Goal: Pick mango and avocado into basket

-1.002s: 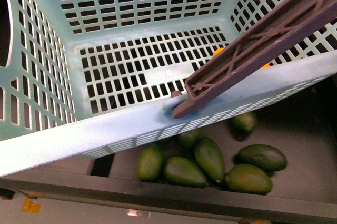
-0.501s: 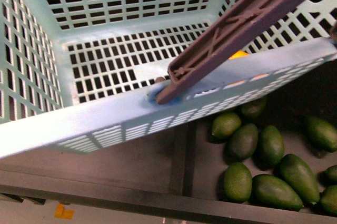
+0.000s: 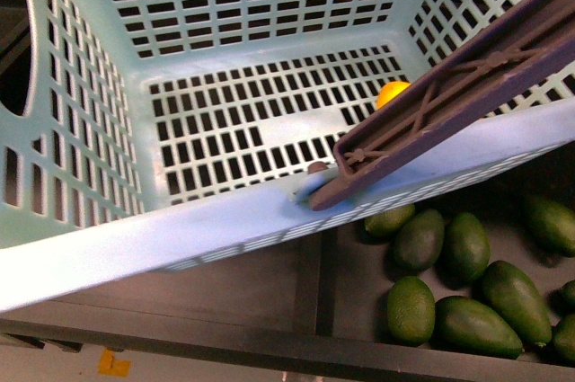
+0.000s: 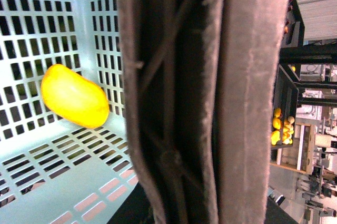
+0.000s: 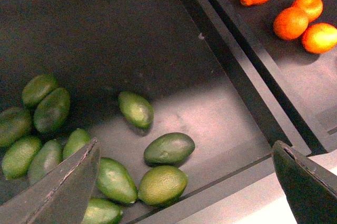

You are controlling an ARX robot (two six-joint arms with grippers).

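Though its brown-grey handle [image 3: 449, 94] hides part of it, we see the mango [image 3: 393, 93] on the basket [image 3: 225, 229] floor at 2 o'clock. Avocados [image 3: 411, 308], some cut off, lie in the dark bin at 4 o'clock. Our right fingers [image 5: 68, 187] gape empty; our left fingers stay unseen.

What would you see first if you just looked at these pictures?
The big light-blue basket fills most of the front view, its brown handle slanting across it. One bright yellow mango lies alone on its floor. Below the basket, at the lower right, dark green avocados lie together in a dark bin.
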